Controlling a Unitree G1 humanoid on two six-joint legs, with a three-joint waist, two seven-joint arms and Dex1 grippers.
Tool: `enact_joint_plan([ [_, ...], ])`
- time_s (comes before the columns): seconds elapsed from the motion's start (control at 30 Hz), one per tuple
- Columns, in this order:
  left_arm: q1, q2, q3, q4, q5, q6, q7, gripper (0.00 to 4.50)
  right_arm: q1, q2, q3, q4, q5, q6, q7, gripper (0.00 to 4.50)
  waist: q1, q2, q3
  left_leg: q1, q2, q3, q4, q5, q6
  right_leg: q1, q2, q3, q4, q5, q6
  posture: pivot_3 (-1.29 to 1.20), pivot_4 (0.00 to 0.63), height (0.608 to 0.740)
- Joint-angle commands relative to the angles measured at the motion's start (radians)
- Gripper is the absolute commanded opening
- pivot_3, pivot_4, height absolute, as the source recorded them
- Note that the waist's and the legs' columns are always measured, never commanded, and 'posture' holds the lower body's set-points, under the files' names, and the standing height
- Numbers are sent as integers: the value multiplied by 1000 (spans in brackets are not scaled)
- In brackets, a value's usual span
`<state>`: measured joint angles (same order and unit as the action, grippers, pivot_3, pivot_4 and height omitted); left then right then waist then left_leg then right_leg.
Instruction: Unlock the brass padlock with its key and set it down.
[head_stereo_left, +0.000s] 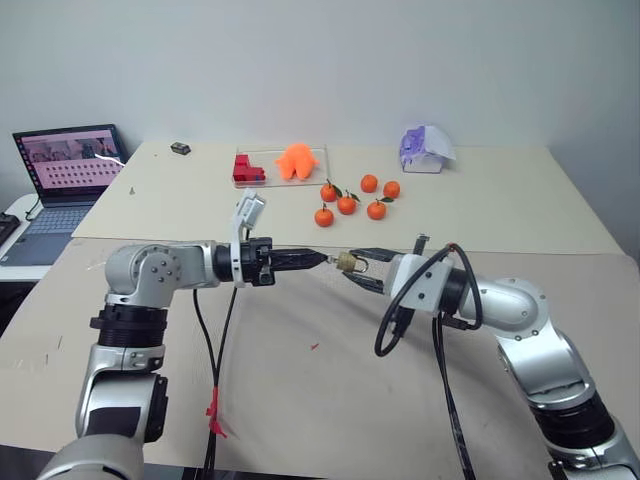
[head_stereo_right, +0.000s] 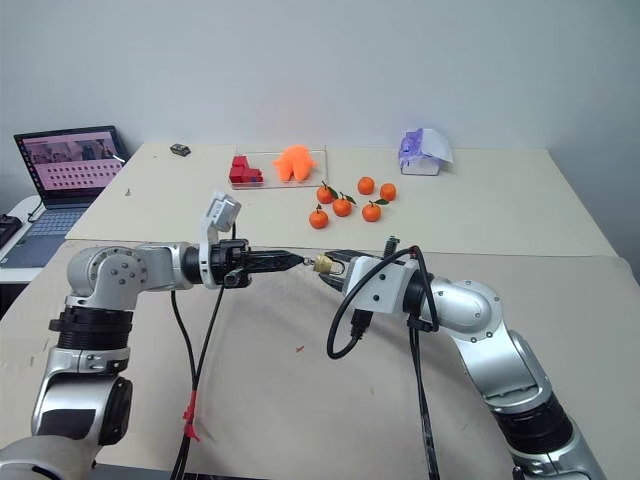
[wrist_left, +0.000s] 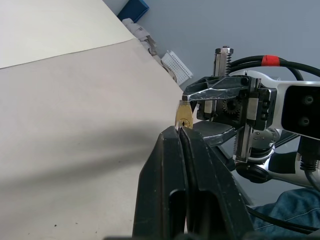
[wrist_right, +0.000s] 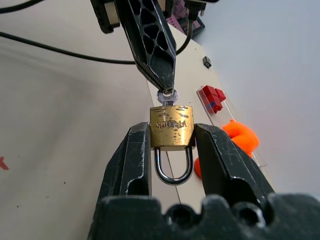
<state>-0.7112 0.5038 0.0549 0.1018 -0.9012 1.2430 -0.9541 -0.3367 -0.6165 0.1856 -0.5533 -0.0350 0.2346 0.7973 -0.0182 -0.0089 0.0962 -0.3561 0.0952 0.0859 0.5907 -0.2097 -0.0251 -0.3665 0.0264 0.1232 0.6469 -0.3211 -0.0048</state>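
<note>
Right gripper pinches the brass padlock by its sides, held in the air above the table — shackle toward the wrist. Left gripper, fingers pressed together, nips the key seated in the lock's base.

The little brass padlock is up off the table, its scuffed gold body pinched on both sides, with the thin silver shackle still closed. The tiny silver key sits in the keyhole, head clamped.
</note>
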Motion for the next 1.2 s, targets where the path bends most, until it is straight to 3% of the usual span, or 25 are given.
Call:
enact_joint_plan([
  [0.03, -29, -3, 3, -8, 3, -16, -6, 33, -21, -1, -22, -62, 19, 9, -8, 912, 0, 0, 0, 0, 0, 0, 0, 0, 0, 0, 0, 0, 0, 0, 0, 0, 150, 689],
  [0.33, -32, -2, -6, -13, 4, -14, -10, 33, -19, -5, -25, -62, 20, 14, -9, 912, 0, -1, 0, 0, 0, 0, 0, 0, 0, 0, 0, 0, 0, 0, 0, 0, 150, 689],
  [0.5, -33, -14, -6, -5, 19, -25, 13, 1417, -17, -12, -29, -58, 23, 12, -8, 912, 1, -1, 0, 0, 0, 0, 0, 0, 0, 0, 0, 0, 0, 0, 0, 0, 150, 689],
  [0.83, -47, -31, 6, 10, 5, -14, 11, 1417, -17, -19, -28, -59, 24, 17, -13, 912, 0, -1, 1, -1, 0, 0, 0, 0, 0, 0, 0, 0, -1, 0, 0, 0, 150, 689],
  [0.9, -48, -32, 8, 12, 2, -11, 11, 1023, -17, -19, -28, -61, 24, 19, -14, 912, 1, -1, 1, -1, 0, 0, 0, 0, 0, 0, 0, 0, -1, 0, 0, 0, 150, 689],
  [1.0, -48, -30, 5, 11, 0, -8, 5, 66, -17, -20, -29, -62, 24, 22, -16, 912, 1, -1, 1, -1, 0, 0, 0, 0, 0, 0, 0, 0, -1, 0, 0, 0, 150, 689],
  [1.2, -27, -23, -23, -44, 21, -70, -28, 66, -18, -22, -32, -66, 26, 27, -17, 912, 0, -1, 1, -1, 0, 0, 0, 0, 0, -1, 0, 0, -1, 0, 0, 0, 150, 689],
])
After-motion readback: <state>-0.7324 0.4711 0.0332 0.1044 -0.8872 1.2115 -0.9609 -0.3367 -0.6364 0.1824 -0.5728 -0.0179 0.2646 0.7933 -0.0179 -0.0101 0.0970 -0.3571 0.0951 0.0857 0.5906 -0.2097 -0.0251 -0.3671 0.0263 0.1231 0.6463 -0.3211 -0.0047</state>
